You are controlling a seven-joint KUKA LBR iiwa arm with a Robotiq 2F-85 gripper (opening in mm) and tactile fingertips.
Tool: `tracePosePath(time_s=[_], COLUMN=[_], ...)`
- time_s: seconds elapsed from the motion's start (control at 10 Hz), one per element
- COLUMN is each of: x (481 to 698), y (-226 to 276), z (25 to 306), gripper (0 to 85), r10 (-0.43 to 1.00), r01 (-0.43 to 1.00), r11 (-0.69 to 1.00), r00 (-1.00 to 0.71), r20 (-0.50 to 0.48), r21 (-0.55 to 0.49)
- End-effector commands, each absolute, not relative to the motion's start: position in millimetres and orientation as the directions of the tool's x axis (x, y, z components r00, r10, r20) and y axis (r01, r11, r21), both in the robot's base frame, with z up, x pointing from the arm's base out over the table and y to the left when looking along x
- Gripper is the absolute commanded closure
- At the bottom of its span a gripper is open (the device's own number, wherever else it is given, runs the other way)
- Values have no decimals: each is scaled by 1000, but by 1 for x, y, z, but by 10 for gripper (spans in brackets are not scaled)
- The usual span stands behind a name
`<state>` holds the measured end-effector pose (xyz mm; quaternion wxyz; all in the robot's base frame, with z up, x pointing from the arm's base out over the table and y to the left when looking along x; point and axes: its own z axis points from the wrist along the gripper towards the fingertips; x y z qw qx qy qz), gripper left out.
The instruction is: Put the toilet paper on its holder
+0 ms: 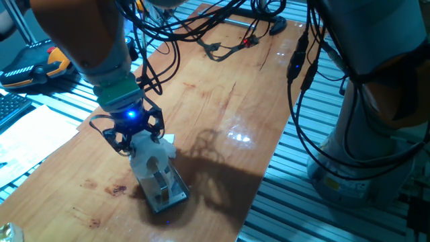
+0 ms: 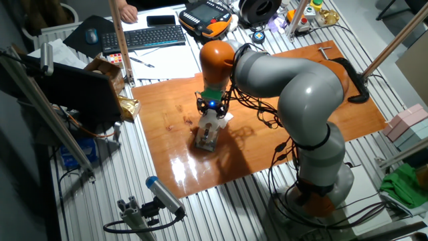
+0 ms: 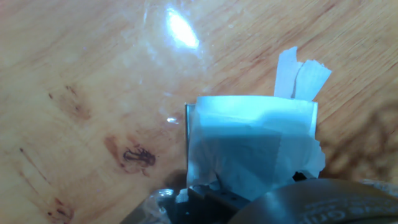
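**Robot arm holds tissue roll at metal holder**

A two-finger black gripper (image 1: pixel 138 142) on an orange-and-grey robot arm (image 2: pixel 294 87) is clamped on a small white roll of soft toilet paper (image 1: pixel 149 153), its fingers pressing the roll's sides, at a wooden tabletop (image 1: pixel 228 101). The roll sits at the far end of a flat, shiny grey rectangular metal holder (image 1: pixel 168 191), which lies on the table with its raised central bar (image 1: pixel 162 180) showing just in front of the paper. From the other fixed view, the gripper (image 2: pixel 211 107) points straight down over the roll (image 2: pixel 212 124) and the holder (image 2: pixel 206 141) near the middle of the tabletop. The hand view shows the paper (image 3: pixel 255 146) filling the lower frame, a loose torn end (image 3: pixel 298 76) sticking out past it, and a thin edge of the metal plate (image 3: pixel 187 140) beside it. Whether the roll is threaded onto the bar cannot be told. A black keyboard (image 2: pixel 144 37) lies beyond the table.
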<state>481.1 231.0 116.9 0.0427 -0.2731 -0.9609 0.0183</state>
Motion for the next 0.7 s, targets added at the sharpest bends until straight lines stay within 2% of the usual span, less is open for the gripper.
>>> tracePosePath(time_s=[0.0, 0.6], x=[479, 457], y=[232, 244], z=[116, 118], gripper=[743, 737], r10=[529, 546], r01=[526, 543], r11=[849, 838], r00=[-846, -836], r20=[67, 60], r21=[-56, -56])
